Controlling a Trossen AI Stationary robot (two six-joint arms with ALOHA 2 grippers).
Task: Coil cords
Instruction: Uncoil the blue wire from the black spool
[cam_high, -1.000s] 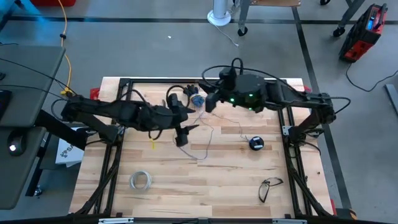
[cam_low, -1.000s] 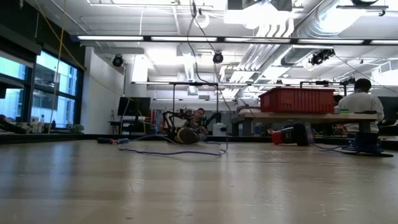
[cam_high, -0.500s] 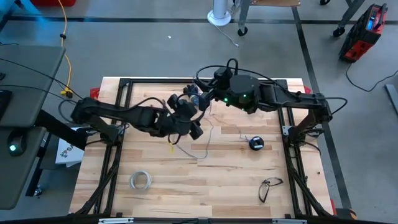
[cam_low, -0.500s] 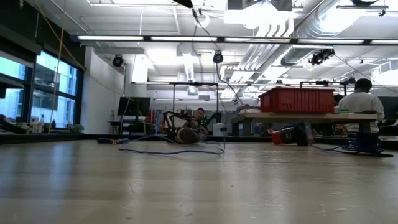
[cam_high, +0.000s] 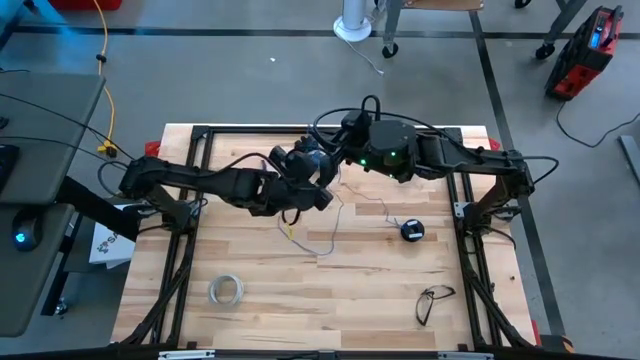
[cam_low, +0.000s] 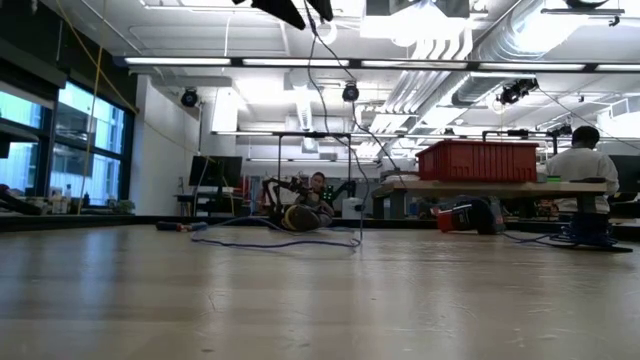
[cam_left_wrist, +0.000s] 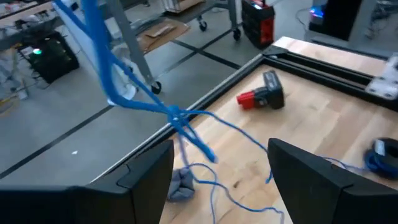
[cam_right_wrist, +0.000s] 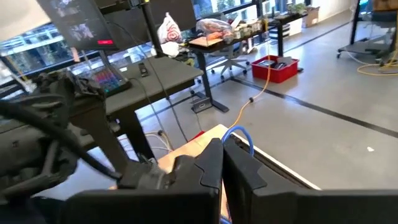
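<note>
table (cam_high: 330, 300): wooden top, both arms meeting over its far middle
left gripper (cam_high: 312, 172): fingers spread wide, wire passing between them, not clamped; has shifted from mid-table toward the right gripper since a second ago
right gripper (cam_high: 335, 150): fingers pressed together on the wire, lifted
wire (cam_high: 335, 222): thin bluish strand hanging from the grippers, slack looping on the table
spool (cam_high: 412, 230): dark, round, on table right of middle, unmoved

Two dark, matte-black jointed arms over the tabletop (cam_high: 330, 290), looped with thin black cables. Green indicator lights glowing on the right arm's bulky wrist housing. Flat, blunt black fingers (cam_left_wrist: 311, 177).
</note>
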